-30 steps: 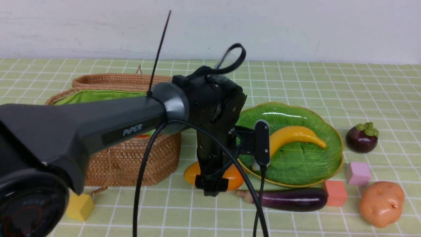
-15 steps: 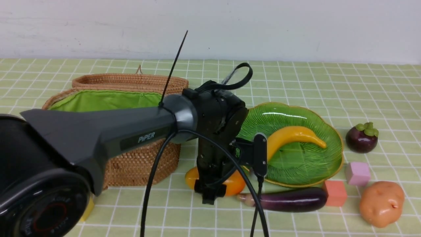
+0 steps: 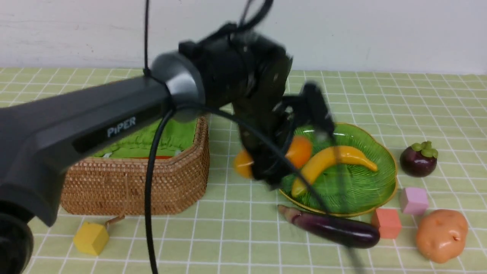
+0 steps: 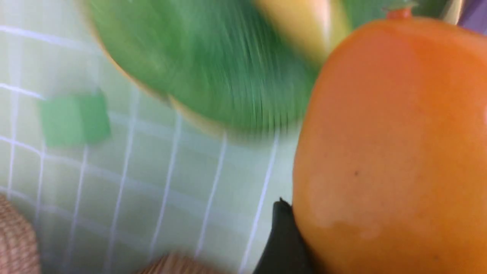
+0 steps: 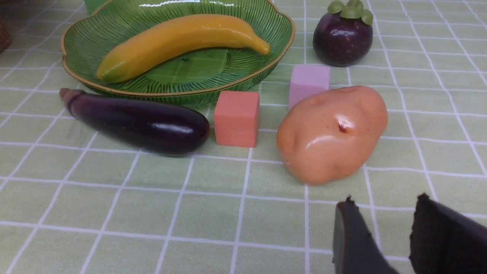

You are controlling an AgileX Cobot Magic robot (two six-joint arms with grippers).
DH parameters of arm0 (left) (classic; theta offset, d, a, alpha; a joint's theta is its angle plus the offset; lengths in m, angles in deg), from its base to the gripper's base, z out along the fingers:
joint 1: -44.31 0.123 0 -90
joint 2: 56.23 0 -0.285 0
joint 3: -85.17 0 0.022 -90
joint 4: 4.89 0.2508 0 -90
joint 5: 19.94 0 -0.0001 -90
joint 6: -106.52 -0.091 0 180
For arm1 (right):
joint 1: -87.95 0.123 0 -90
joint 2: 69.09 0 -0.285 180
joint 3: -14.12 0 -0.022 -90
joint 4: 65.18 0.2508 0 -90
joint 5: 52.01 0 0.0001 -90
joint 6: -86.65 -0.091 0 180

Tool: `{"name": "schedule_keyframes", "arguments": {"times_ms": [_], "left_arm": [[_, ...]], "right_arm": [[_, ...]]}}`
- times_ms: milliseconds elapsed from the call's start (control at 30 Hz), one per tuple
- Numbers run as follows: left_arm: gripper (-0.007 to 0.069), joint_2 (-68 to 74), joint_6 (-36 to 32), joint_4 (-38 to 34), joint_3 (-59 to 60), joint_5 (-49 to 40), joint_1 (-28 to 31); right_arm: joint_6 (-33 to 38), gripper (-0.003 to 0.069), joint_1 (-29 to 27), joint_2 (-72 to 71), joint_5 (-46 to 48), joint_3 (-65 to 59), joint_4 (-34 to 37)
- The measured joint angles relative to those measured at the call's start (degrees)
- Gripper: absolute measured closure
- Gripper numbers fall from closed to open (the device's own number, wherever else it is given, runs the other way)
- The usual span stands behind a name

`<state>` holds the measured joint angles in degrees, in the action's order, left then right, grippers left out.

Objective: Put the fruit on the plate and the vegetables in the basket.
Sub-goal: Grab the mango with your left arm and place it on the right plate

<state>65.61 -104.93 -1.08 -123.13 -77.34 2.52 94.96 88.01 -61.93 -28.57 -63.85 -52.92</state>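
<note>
My left gripper (image 3: pixel 272 163) is shut on the orange-yellow mango (image 3: pixel 300 150) and holds it in the air over the near-left rim of the green plate (image 3: pixel 342 182). In the left wrist view the mango (image 4: pixel 392 152) fills the frame beside one black finger (image 4: pixel 281 236). The banana (image 3: pixel 335 160) lies in the plate. The mangosteen (image 3: pixel 418 160) sits right of the plate, and the eggplant (image 3: pixel 335 228) and potato (image 3: pixel 441 234) lie in front of it. The wicker basket (image 3: pixel 152 186) stands at the left with a red-orange strip showing inside. My right gripper (image 5: pixel 384 199) is open and empty, near the potato (image 5: pixel 331 133).
A yellow cube (image 3: pixel 90 238) sits in front of the basket. An orange-red cube (image 3: pixel 387 223) and a pink cube (image 3: pixel 414 200) lie between plate, eggplant and potato. A green cube (image 4: pixel 74 120) shows blurred beyond the plate. The left arm crosses above the basket.
The left gripper closed on the mango and lifted it off the table, up and toward the plate. The eggplant has turned slightly. The right gripper has not changed.
</note>
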Motion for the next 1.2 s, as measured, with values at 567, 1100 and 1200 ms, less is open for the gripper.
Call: {"name": "schedule_keyframes", "arguments": {"times_ms": [567,1100,1200], "left_arm": [[0.0096,20.6,11.3,3.1,-18.6,12.6,-0.1],[0.0011,20.7,11.3,4.4,-18.8,15.5,-0.1],[0.0011,20.7,11.7,4.2,-18.8,15.4,-0.1]], "right_arm": [[0.0,0.0419,0.0,0.0,0.0,0.0,0.0],[0.0,0.0419,0.0,0.0,0.0,0.0,0.0],[0.0,0.0419,0.0,0.0,0.0,0.0,0.0]]}}
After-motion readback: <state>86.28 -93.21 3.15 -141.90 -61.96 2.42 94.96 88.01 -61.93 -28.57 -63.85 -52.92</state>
